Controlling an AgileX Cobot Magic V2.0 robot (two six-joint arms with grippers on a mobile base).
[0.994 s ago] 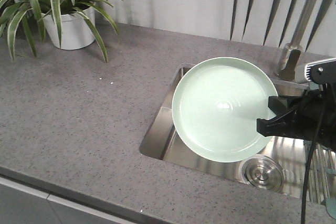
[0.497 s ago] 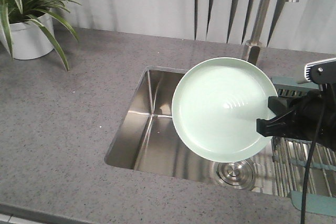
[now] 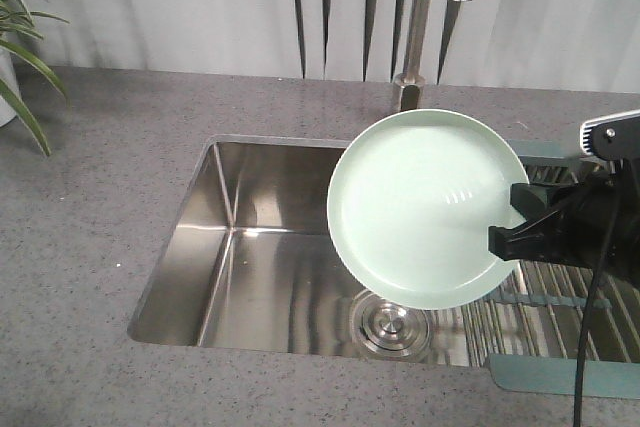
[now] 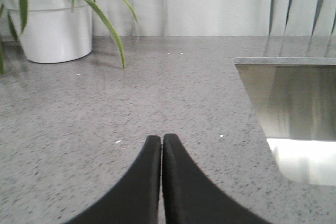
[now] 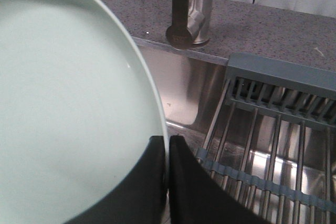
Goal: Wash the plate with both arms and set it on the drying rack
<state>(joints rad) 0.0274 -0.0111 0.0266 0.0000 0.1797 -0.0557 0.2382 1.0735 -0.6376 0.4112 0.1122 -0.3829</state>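
the plate [image 3: 420,209] is in the air above the right half of the sink [image 3: 260,197], not touching it. it is tilted, so that its inner face shows to the front view. its lower edge is over the round drain [image 3: 390,324] in the sink bottom.

the right gripper [image 3: 507,237] comes from the right side and is clamped on the right rim of the plate. in the right wrist view the two black fingers are pressed together with the thin rim between them, one finger on each face of the plate. a small white-grey camera [image 3: 612,135] sits on top of this arm, and a black cable hangs down from it.

the drying rack [image 3: 545,319] lies flat over the right end of the sink, under the right gripper and partly behind the plate. the plate does not touch it. the faucet [image 3: 420,27] stands on the counter [image 3: 90,227] behind the sink, just behind the upper edge of the plate.

the left gripper [image 4: 161,140] is low over the counter, to the left of the sink. its two fingers are together at the tips and nothing is between them. a white pot [image 4: 52,30] with a green plant stands well apart from it, at the back left of the counter.
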